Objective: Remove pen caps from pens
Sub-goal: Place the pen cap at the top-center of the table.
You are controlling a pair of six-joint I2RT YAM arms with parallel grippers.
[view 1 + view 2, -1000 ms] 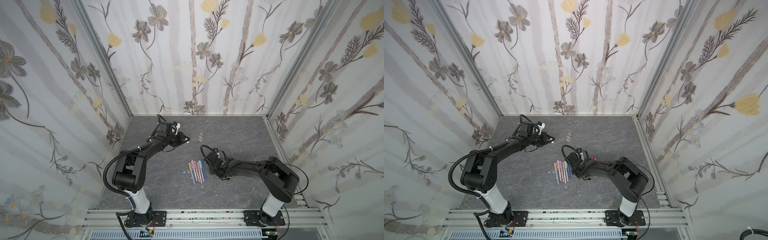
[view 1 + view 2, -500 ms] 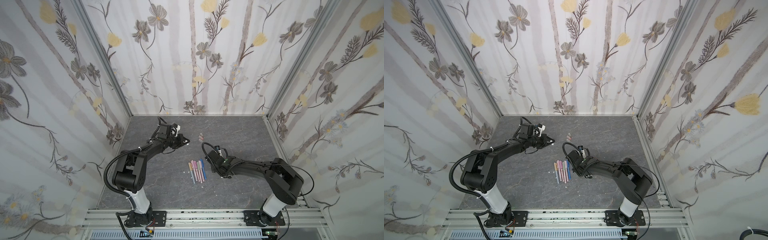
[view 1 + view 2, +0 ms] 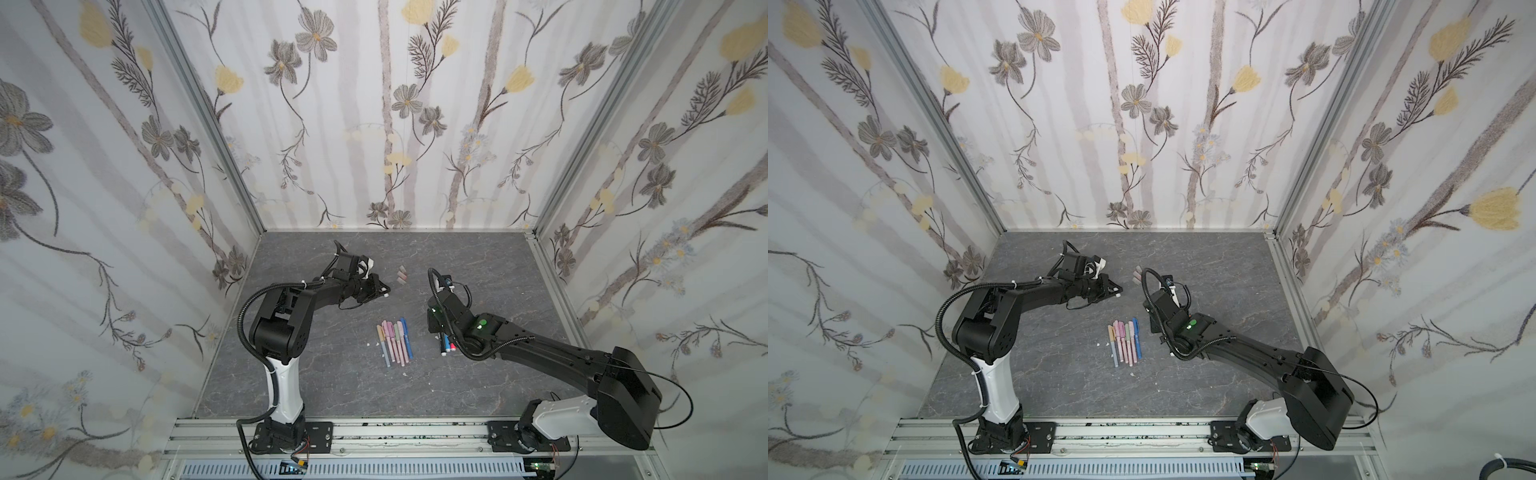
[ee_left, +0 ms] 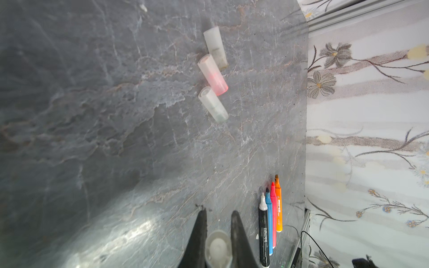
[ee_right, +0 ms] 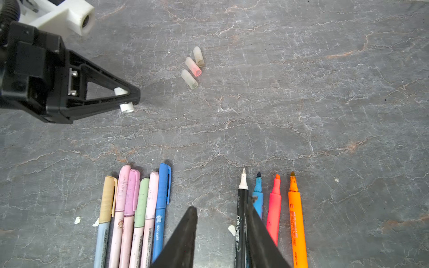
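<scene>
We see a grey veined tabletop [image 5: 301,104] and floral walls [image 3: 374,104] in grey and yellow. Our capped pens [image 5: 132,197] run tan, pink, lilac, green, pink, blue; bare markers [image 5: 274,204] black-and-white, blue, coral, orange. Three frosted caps [image 5: 193,66], one blushing pink.

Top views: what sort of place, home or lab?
Probably a robot test cell: wallpapered panels in aluminium framing enclose a stone-look tabletop, with the left arm and right arm bolted to a front rail.
</scene>
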